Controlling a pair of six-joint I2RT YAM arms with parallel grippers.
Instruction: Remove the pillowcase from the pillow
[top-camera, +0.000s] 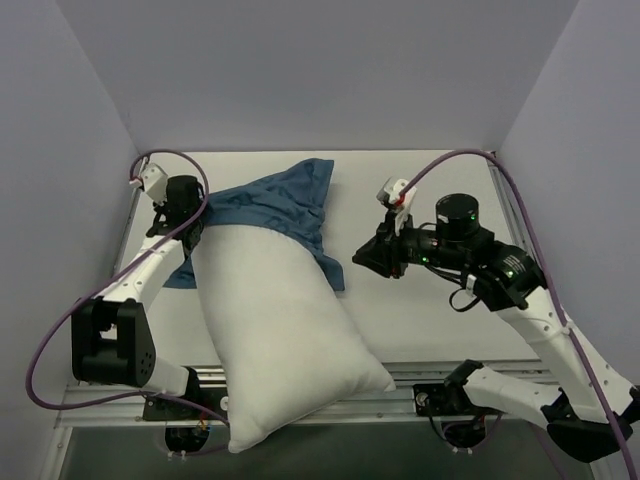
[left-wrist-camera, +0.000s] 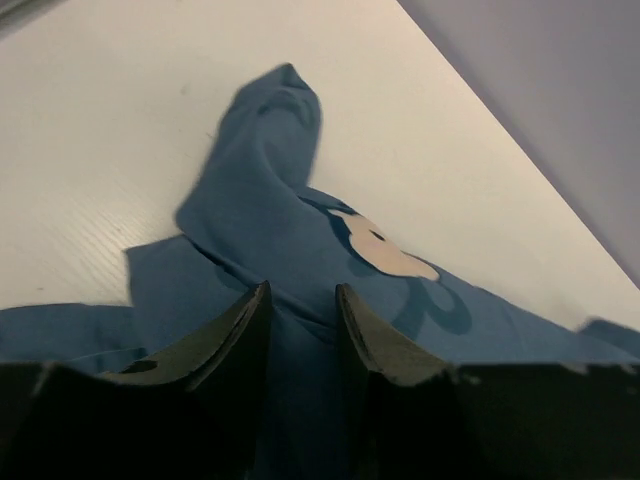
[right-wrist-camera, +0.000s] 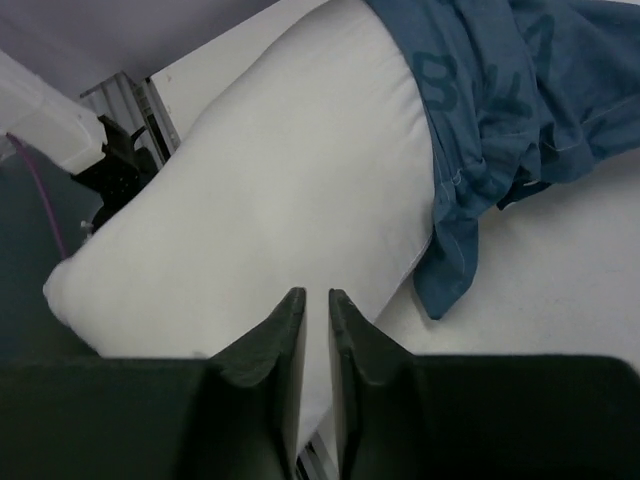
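Note:
The white pillow (top-camera: 280, 320) lies diagonally on the table, its near end hanging over the front rail. The blue printed pillowcase (top-camera: 285, 200) is bunched around its far end only, with a flap trailing left. My left gripper (top-camera: 192, 222) sits at that left flap. In the left wrist view the pillowcase (left-wrist-camera: 270, 200) fills the gap of this gripper (left-wrist-camera: 302, 290), which is part open. My right gripper (top-camera: 362, 260) hovers right of the pillow, apart from it. Seen from the right wrist, this gripper (right-wrist-camera: 316, 293) has its jaws drawn to a thin slit with nothing in it, above the pillow (right-wrist-camera: 290, 180) and beside the pillowcase (right-wrist-camera: 500, 90).
The white table (top-camera: 430, 310) is boxed in by grey walls on the left, back and right. A metal rail (top-camera: 420, 378) runs along the near edge by the arm bases. Purple cables (top-camera: 520, 210) loop off both arms.

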